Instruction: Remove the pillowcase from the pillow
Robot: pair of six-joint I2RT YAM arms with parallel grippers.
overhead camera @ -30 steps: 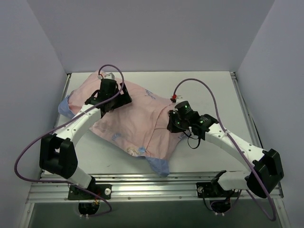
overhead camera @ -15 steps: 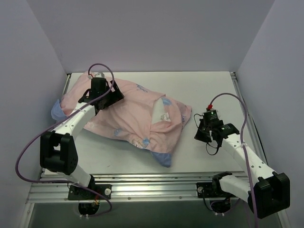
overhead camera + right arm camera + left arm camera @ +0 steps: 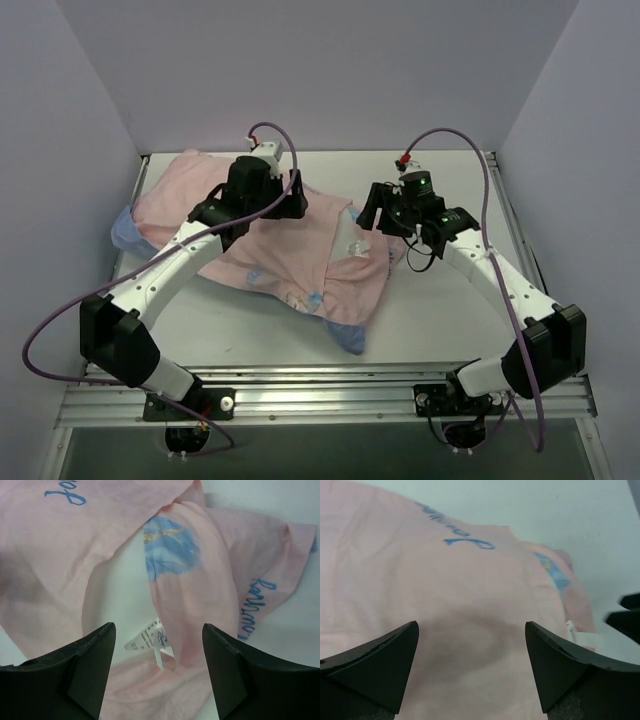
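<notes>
pillowcase [image 3: 270, 250]: pink side out, blue edging at the near corner, lying left of centre on the table [image 3: 450, 320]; not yet off.
pillow [image 3: 125, 600]: inside the case; only a white strip shows through the gap at the right end, with a printed label [image 3: 145, 637] sticking out.
right hand [image 3: 158, 626]: fingers partly open, nothing held, hovering right above that gap and label.
left hand [image 3: 470, 630]: wide open and empty, over the far middle of the covered pillow, pink cloth below; can't tell if it touches.
step (judgement): getting a new grip at the opening.
how to do it well: the right hand should come down on the loose pink fold beside the gap and pinch cloth only, not the white cushion or the label. The left hand should pin the pillow's bulk through the cloth, so the pull strips the case instead of dragging everything across the table.
risk: grabbing both layers moves the pillow along with the case.
</notes>
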